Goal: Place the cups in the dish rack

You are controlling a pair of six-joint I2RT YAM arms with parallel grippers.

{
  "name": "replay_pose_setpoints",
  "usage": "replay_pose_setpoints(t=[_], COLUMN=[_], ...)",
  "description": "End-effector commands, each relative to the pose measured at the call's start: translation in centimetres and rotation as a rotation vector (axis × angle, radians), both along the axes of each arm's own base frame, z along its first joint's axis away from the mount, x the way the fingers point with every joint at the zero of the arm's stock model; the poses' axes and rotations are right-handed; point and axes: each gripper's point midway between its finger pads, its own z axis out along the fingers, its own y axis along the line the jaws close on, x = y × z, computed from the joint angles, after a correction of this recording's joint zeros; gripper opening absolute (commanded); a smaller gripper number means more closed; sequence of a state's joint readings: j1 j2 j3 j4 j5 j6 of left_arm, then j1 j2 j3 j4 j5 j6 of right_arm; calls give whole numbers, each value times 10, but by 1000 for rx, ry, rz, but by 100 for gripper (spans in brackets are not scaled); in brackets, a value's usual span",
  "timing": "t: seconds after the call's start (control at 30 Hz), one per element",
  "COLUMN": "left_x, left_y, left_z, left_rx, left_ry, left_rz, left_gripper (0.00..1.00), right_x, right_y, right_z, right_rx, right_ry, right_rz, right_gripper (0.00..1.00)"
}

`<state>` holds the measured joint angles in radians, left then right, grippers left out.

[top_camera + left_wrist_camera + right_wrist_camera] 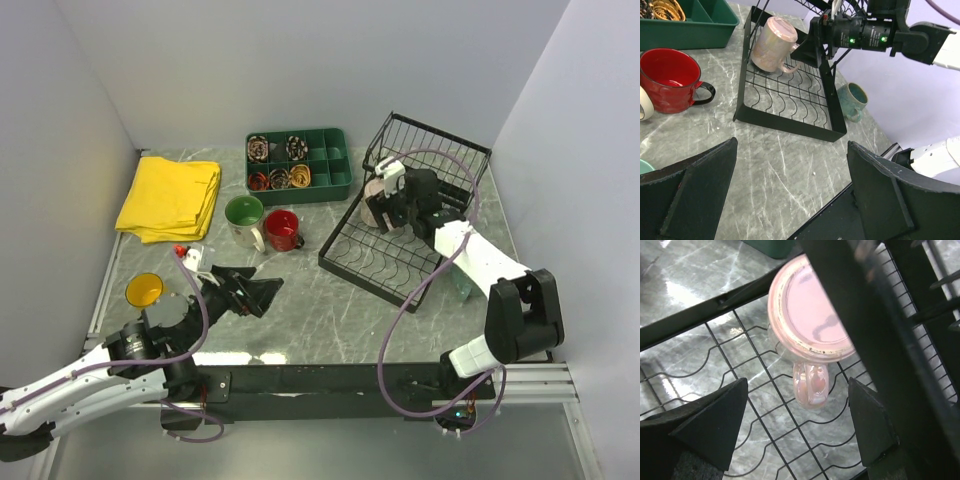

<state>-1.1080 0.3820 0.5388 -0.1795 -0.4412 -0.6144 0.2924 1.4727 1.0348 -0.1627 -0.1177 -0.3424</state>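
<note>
Presently on view, item one: beige-pink mug (772, 47), lodged inside the dish rack (790, 127) on the slotted wire base near the raised back tier, mouth down and leaning, its flat underside turned up toward the right gripper (797, 400). Right gripper: fingers spread wide, holding nothing, hanging just above the mug. The mug's handle points back into the gap between the two fingers, with no contact visible. The mug's long axis runs roughly along the gripper's line of approach, so the mug lies straight ahead of and below the fingers, not off to either side. Judgement: this mug counts as loaded, and the right arm need only lift clear without catching handle or wire. Left gripper (792, 165): fingers apart, empty, high over the table (330, 320) at the near left, facing the rack from well away. Items outstanding: red mug (670, 80) and cream mug with green inside (243, 215), upright, just beside each other on the table left of the rack; yellow mug (145, 290) near the left arm; teal mug (852, 100) standing just beside the rack's right edge. Judgement: the red mug, ahead and left of the left gripper with its handle toward the rack, falls to the left arm; the teal mug falls to the right.
</note>
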Motion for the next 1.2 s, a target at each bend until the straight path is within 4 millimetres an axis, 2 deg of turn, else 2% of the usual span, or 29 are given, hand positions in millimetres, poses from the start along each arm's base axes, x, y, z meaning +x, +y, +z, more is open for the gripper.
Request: replay_pose_setpoints(t=[0.0, 0.13, 0.3, 0.53, 0.73, 0.83, 0.87, 1.0, 1.13, 1.17], left_x=[-3, -2, -3, -2, -2, -3, -2, -2, -1, -1], left_y=[-2, -2, -2, -5, -4, -5, -4, -8, -13, -14], left_z=[19, 19, 18, 19, 19, 17, 16, 16, 16, 16], left_rx=[-52, -42, -46, -41, -42, -40, -42, -43, -31, -33], left_ry=[-17, -14, -13, -13, -11, -2, 2, 6, 8, 10], left_rz=[-16, -14, -14, -20, -19, -22, -19, -26, -34, -34], left_gripper=[96, 96, 96, 96, 96, 96, 96, 96, 96, 96], right_x=[12, 11, 3, -21, -32, -39, -42, -58, -79, -79], right_y=[-6, -8, -9, -6, -9, -13, -13, -7, 4, 4], right_z=[10, 7, 13, -5, -10, -6, 1, 10, 7, 4], right_rx=[15, 53, 118, 131, 84, 55, 59, 71, 87, 89], right_ry=[-81, -56, -41, 48, 46, 28, 8, 8, 66, 75], right_rz=[-68, -62, -52, 35, 93, 111, 121, 190, 296, 296], right_gripper=[88, 91, 94, 97, 97, 97, 97, 96, 95, 95])
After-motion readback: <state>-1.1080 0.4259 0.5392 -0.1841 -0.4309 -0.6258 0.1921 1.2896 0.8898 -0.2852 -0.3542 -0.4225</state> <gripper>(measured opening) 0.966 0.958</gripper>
